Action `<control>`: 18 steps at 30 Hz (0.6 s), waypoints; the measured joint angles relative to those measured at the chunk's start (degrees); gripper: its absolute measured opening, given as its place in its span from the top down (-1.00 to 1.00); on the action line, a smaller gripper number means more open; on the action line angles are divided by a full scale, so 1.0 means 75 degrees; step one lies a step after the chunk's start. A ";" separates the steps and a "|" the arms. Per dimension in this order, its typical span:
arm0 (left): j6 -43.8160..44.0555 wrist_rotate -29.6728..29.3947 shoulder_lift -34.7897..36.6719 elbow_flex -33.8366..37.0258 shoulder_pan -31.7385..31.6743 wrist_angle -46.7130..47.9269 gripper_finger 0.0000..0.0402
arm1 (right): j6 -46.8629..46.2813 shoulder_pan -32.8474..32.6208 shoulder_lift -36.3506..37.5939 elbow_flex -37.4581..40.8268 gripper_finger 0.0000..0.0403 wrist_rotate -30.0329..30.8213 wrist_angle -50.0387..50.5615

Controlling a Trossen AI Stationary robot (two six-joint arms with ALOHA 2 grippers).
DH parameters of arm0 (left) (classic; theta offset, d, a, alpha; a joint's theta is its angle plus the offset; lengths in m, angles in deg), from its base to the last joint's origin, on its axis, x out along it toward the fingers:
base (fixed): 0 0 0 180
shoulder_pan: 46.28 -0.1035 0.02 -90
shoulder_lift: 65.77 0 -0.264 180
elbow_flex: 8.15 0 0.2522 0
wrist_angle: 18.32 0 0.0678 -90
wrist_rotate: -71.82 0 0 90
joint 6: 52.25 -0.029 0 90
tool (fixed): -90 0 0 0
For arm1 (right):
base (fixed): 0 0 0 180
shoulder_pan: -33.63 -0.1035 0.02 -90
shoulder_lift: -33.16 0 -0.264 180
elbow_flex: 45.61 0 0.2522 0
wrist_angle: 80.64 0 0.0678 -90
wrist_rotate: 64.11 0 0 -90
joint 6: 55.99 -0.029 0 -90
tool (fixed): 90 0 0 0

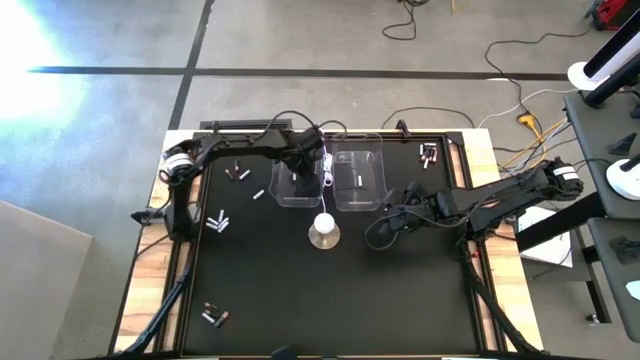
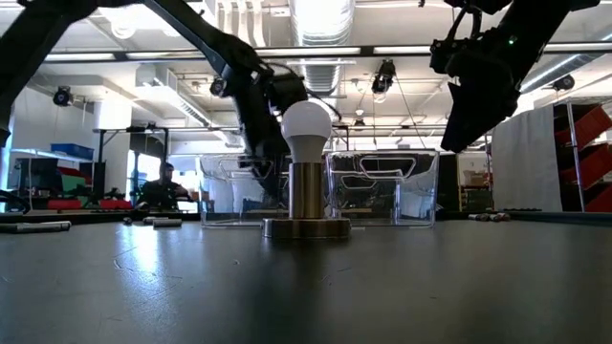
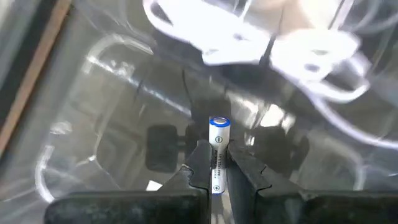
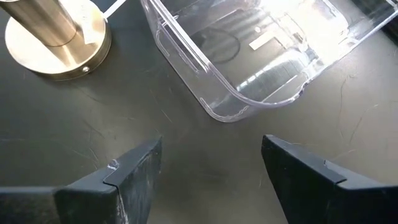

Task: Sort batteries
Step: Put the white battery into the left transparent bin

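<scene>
My left gripper (image 1: 303, 162) hangs over the left clear bin (image 1: 295, 185), shut on a white battery with a blue ring (image 3: 218, 144). The right clear bin (image 1: 360, 180) stands beside it and holds one white battery (image 4: 262, 42). My right gripper (image 4: 208, 165) stands open above the bare black table, just on the near side of the right bin's corner (image 4: 227, 112). Loose batteries lie on the table at the left (image 1: 218, 222), far left (image 1: 237, 172), near left (image 1: 213, 316) and far right (image 1: 429, 153). My left gripper pinches the battery by its long sides (image 3: 216, 168) between its two fingers (image 3: 200, 163). The fingers lie along the battery, whose blue-ringed end (image 3: 219, 123) sticks out past the fingertips. They slant steeply down from above, and the battery hangs clear over the left bin.
A lamp with a white bulb on a brass base (image 1: 323, 232) stands just on the near side of the two bins, between my grippers. Its white cable (image 1: 326, 170) runs back between the bins. The near half of the black table (image 1: 340, 300) is bare but for a few loose batteries at the near left.
</scene>
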 joint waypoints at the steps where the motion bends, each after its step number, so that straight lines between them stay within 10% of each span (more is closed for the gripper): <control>1: -0.0112 0.0012 -0.0136 -0.0029 -0.0005 0.0073 0.96 | -0.0020 0.0000 -0.0008 0.0011 -0.34 0.0001 -0.0001; 18: -0.0330 0.0012 -0.0729 -0.0350 0.0114 0.0318 0.77 | -0.0071 0.0000 -0.0042 0.0093 -0.34 0.0022 -0.0045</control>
